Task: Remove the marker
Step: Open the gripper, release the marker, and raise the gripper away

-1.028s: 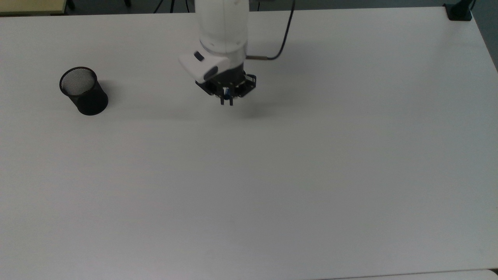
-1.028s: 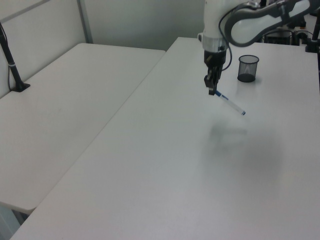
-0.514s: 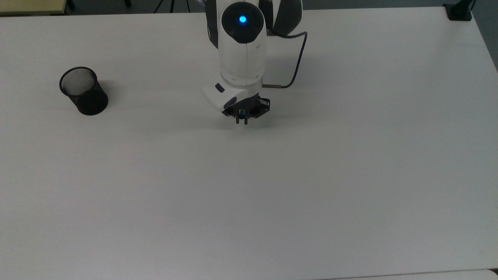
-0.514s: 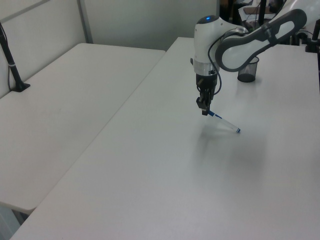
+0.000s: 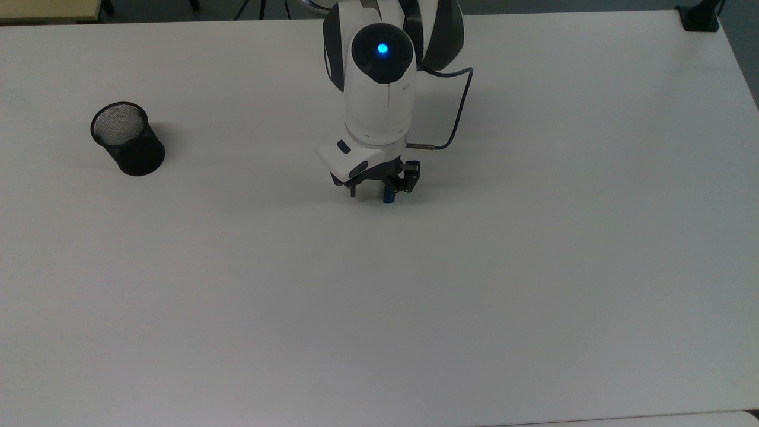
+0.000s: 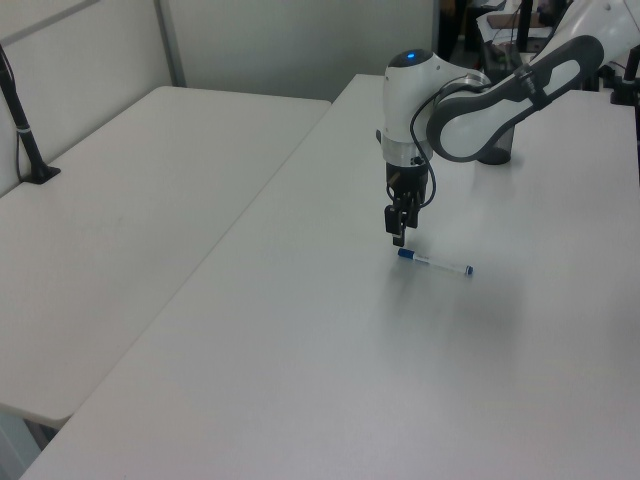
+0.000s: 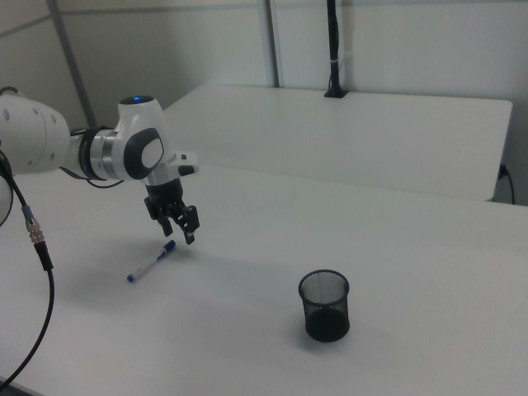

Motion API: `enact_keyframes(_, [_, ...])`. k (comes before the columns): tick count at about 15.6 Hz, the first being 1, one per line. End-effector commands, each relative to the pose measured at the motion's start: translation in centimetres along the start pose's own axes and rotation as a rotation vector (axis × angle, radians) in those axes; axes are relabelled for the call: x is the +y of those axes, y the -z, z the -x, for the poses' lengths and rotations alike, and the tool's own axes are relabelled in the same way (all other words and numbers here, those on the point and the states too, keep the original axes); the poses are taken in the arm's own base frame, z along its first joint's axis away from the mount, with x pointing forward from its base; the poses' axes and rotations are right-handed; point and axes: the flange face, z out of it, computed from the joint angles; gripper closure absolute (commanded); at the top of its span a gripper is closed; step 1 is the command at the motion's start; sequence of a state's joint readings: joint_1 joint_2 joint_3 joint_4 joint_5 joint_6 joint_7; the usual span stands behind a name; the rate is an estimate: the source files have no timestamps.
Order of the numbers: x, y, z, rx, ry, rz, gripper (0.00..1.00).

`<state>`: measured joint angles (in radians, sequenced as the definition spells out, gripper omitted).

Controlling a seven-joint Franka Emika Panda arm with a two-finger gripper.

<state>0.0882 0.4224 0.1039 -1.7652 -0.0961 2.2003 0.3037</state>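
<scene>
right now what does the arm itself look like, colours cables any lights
The arm has glossy white rounded shells with dark grey joint sections. A round black cap on top carries a glowing blue light. A thin dark cable loops along its side to a plug near the wrist. The gripper is black, under a white housing with small dark buttons.

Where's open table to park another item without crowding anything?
Most of the white table is bare: the whole near half in the top view, and the stretch between the black mesh cup and the blue-capped white marker. It's crowded only beneath the gripper.
</scene>
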Motion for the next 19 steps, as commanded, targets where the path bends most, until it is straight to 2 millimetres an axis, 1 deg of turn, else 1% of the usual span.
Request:
enact_keyframes(1, [-0.2,1.2,-0.3,0.027,-0.017,0.013,0.0])
enact_keyframes(4, [0.0,1.7,-0.4,0.034,-0.021,0.013,0.0])
enact_keyframes(5, [0.2,2.4,-0.4,0.042,-0.024,0.01,0.0])
enact_keyframes(6, [0.4,3.5,-0.4,0.055,-0.028,0.008,0.0])
enact_keyframes(7, [0.8,5.0,-0.1,0.055,-0.033,0.012,0.0])
enact_keyframes(8, [1.7,6.5,0.3,0.037,-0.046,0.022,0.0])
enact_keyframes(9, [2.5,8.8,0.3,0.037,-0.061,0.029,0.0])
enact_keyframes(12, [5.2,14.8,1.3,0.009,-0.113,0.036,0.0])
enact_keyframes(15, [7.7,20.7,4.2,0.002,-0.149,0.047,0.0])
enact_keyframes(16, [8.5,22.4,5.2,-0.006,-0.157,0.053,0.0])
enact_keyframes(18, [9.9,25.2,7.1,-0.01,-0.148,0.059,0.0])
enact_keyframes(19, [10.5,26.1,7.9,-0.023,-0.143,0.055,0.0])
